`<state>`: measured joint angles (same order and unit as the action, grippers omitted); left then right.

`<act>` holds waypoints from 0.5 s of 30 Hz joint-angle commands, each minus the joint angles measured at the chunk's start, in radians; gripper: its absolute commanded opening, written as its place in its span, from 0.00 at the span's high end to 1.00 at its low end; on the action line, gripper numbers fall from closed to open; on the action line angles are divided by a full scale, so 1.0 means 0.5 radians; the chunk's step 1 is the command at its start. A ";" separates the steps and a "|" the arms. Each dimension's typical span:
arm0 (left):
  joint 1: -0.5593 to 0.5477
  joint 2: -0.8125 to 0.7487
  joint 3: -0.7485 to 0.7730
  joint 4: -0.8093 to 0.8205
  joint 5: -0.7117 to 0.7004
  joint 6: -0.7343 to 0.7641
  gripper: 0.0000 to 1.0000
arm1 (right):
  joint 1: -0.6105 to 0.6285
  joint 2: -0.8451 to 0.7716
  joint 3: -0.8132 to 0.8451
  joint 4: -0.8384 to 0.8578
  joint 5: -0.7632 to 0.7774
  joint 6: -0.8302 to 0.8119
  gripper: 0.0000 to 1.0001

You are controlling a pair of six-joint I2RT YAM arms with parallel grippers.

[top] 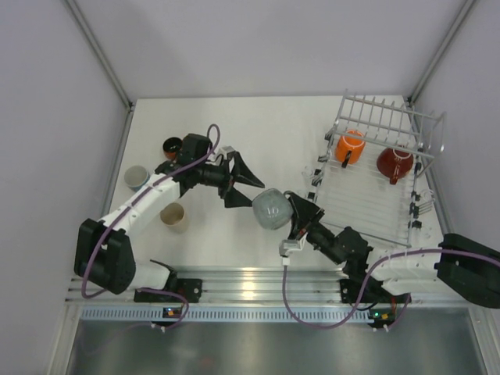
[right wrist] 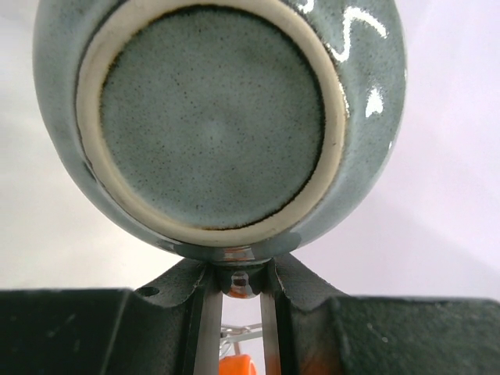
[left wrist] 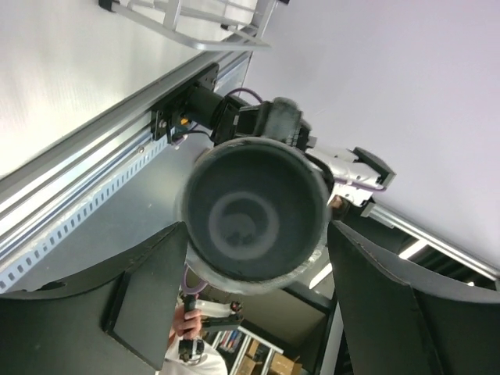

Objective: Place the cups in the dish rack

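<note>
My right gripper (top: 295,212) is shut on the handle of a blue-grey mug (top: 271,208) and holds it in the air between the two arms. In the right wrist view the mug's base (right wrist: 211,117) faces the camera above the closed gripper (right wrist: 238,273). My left gripper (top: 254,194) is open, its jaws spread either side of the mug's mouth (left wrist: 254,215), with gaps showing. The dish rack (top: 367,203) at the right holds a bright orange mug (top: 350,147) and a dark red mug (top: 394,164).
On the table at the left stand a pale grey mug (top: 137,177), a cream mug (top: 173,216) and a squat orange-red mug with a black inside (top: 172,146), close around my left arm. The rack's upright tines (top: 383,113) rise at its far end.
</note>
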<state>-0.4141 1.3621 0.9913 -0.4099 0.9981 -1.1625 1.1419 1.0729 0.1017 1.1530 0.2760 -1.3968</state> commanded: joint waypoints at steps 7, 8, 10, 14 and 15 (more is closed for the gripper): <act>0.475 0.114 0.232 0.068 -0.032 0.337 0.18 | 0.008 -0.127 0.082 0.069 0.211 0.589 1.00; 0.503 0.126 0.251 0.026 -0.087 0.370 0.18 | 0.014 -0.176 0.100 0.005 0.248 0.655 1.00; 0.549 0.129 0.278 0.025 -0.256 0.420 0.12 | 0.017 -0.259 0.140 -0.090 0.307 0.874 1.00; 0.546 0.102 0.279 0.025 -0.456 0.472 0.02 | 0.017 -0.513 0.364 -0.556 0.588 1.436 1.00; 0.543 0.092 0.279 0.025 -0.471 0.530 0.02 | 0.017 -0.541 0.440 -0.861 0.662 1.556 1.00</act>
<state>-0.1371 1.4281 1.0977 -0.4103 0.8459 -0.9791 1.1454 0.8898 0.1535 0.8291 0.4564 -0.9249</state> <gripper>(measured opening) 0.982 0.207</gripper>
